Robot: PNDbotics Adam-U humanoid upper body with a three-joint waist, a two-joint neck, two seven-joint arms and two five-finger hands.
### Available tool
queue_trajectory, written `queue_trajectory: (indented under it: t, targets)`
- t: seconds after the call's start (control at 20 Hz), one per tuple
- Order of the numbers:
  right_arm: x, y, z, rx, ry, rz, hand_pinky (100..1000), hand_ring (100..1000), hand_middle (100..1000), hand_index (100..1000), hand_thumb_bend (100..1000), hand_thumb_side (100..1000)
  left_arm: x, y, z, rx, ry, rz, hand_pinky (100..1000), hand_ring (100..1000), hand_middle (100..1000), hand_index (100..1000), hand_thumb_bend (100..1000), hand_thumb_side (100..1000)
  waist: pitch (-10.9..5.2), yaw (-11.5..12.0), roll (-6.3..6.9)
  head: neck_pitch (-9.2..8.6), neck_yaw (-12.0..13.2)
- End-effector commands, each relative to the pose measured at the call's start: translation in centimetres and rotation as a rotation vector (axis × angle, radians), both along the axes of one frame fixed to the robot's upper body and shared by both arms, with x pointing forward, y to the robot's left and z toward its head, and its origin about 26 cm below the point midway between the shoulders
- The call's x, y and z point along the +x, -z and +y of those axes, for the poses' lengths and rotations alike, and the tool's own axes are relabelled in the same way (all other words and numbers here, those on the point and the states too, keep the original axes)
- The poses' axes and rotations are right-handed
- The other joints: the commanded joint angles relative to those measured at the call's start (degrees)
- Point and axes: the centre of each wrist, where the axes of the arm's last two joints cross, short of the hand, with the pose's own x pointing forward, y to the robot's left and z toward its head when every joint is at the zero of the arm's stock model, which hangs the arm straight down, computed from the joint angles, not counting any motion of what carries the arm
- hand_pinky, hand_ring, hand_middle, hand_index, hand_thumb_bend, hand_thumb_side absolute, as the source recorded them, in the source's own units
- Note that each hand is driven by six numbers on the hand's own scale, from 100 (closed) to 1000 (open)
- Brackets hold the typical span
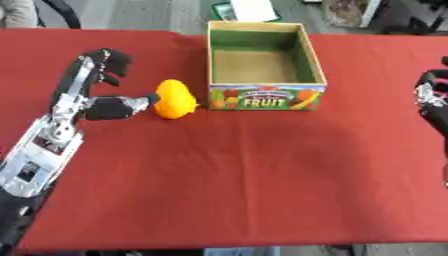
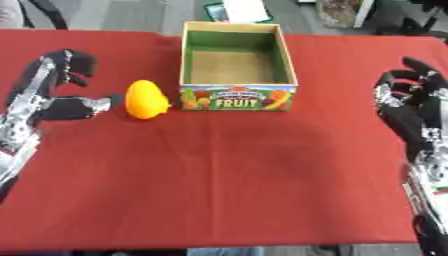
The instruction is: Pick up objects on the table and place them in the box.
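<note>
Orange fruit (image 1: 175,99) beside box (image 1: 264,97), left hand (image 1: 92,95) fingers released alongside, right hand (image 2: 409,107) relaxed

The light over my work is even and rather bright, with no hard glare on the red tablecloth (image 1: 262,170). Shadows are soft: a faint darker patch lies on the cloth in front of the box (image 1: 267,62), and the inside of the box is shaded along its green walls. Both pictures are a little blurred everywhere; the smaller print on the box front is hard to read. My left hand (image 1: 101,85) has smeared edges.
</note>
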Motion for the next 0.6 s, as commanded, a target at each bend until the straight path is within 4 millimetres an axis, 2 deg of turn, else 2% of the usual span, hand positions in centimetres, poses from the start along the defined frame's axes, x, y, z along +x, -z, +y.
queue_trajectory:
  t: [0.05,0.6]
  targets:
    - [0.0,-0.8,-0.3,-0.008,0.0,-0.021,627,613,629,807,141,110,0.9,-0.2,-0.3,0.066,-0.015,-0.001,640,679,606,705,709,100,-0.88,-0.12,0.12,0.29,-0.01]
    - [0.0,-0.6,-0.2,-0.003,-0.001,-0.016,627,612,629,806,142,109,3.5,2.2,-2.6,0.142,-0.042,0.05,663,716,634,714,719,100,-0.74,-0.65,-0.08,0.31,0.23]
